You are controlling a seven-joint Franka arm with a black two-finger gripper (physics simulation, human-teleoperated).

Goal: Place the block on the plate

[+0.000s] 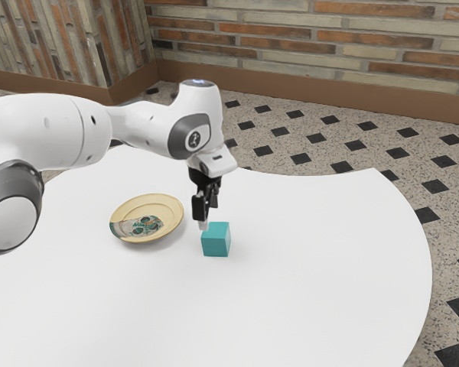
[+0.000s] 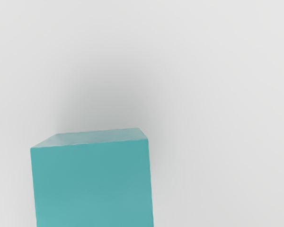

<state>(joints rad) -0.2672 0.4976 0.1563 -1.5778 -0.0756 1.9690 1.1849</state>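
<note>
Block point(image 1: 216, 239): teal cube, flat plain faces, crisp edges, upright on table point(image 1: 314, 298).

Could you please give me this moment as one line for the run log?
block: on white table, off the plate | arm: reaching down close to the block | placing: not yet done

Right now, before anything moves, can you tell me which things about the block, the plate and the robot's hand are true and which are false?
1. The plate has a picture on it. True.
2. The block is on the plate. False: the block is on the table.
3. The block is blue-green. True.
4. The hand is over the plate. False: the hand is close to the block.
</note>
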